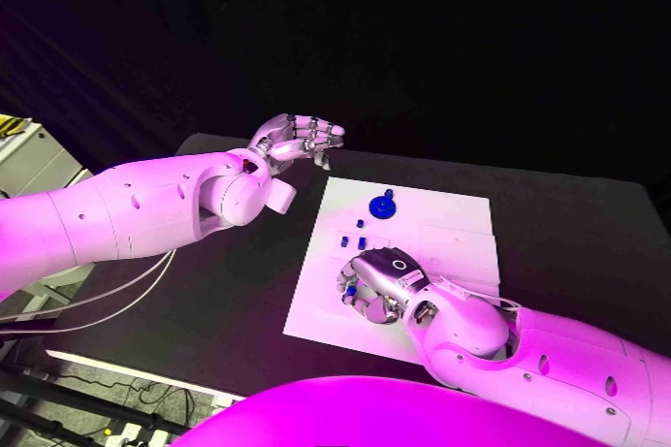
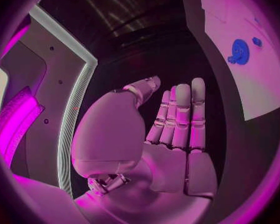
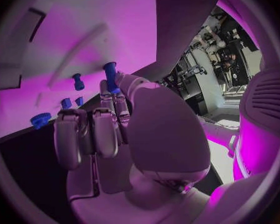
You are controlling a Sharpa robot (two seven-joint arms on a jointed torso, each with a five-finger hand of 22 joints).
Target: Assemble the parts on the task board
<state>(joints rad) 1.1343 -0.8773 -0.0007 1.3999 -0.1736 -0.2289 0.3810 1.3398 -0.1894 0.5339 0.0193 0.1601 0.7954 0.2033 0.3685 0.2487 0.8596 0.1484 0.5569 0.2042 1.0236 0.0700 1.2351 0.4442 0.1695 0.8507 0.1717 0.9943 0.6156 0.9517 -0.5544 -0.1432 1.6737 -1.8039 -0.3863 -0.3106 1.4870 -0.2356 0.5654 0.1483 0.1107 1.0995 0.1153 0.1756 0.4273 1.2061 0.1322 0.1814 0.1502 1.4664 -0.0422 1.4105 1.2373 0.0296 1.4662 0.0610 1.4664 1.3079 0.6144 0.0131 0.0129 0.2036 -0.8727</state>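
The right hand lies palm-down over the near half of the task board, nearest the robot. In the right wrist view its fingers are curled inward, and 1 blue peg stands up at the fingertips, apparently pinched between thumb and a finger; the contact itself is partly hidden, so the hold is a judgement. The peg's long axis runs roughly in line with the fingers, its flanged end pointing away from the palm toward the board surface, an orientation that would suit lowering it into a socket.

Just beyond the hand, several small blue parts sit in a short row on the board, apart from one another; whether they are seated in holes or merely resting cannot be told. Farther along the board lies a blue gear-like disc with a short stem part just beside it, its flat face upward.

Farthest, off the board's far corner and above the black table, the left hand hovers with fingers loosely extended, side by side, holding nothing. It is probably parked there to keep the board unobstructed.
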